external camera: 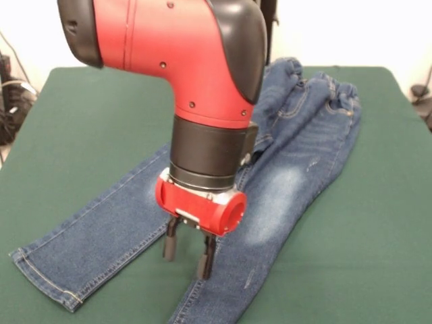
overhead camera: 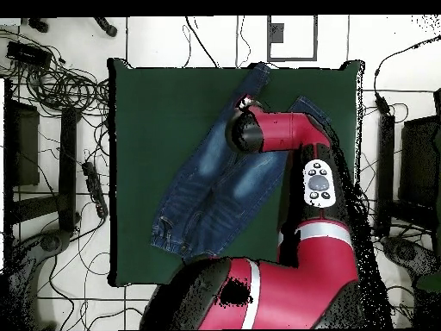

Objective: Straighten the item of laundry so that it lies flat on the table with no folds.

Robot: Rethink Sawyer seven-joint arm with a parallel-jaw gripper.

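The jeans point(external camera: 297, 169) lie nearly flat on the table point(external camera: 88, 115), legs splayed; the gripper point(external camera: 189, 255) hovers, fingers released.

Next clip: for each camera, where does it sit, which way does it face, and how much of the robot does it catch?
Front view: sits across the dark green felt-topped table facing the robot; looks at the blue denim jeans with faded thigh patches; shows the red and black arm's wrist and the hand, fingers apart, empty, between the legs.
Overhead view: sits above, looking straight down, robot's base at the bottom; shows the whole arm bending over the jeans; the hand is hidden beneath it.
Shared: jeans, table, arm, turned half round between views.
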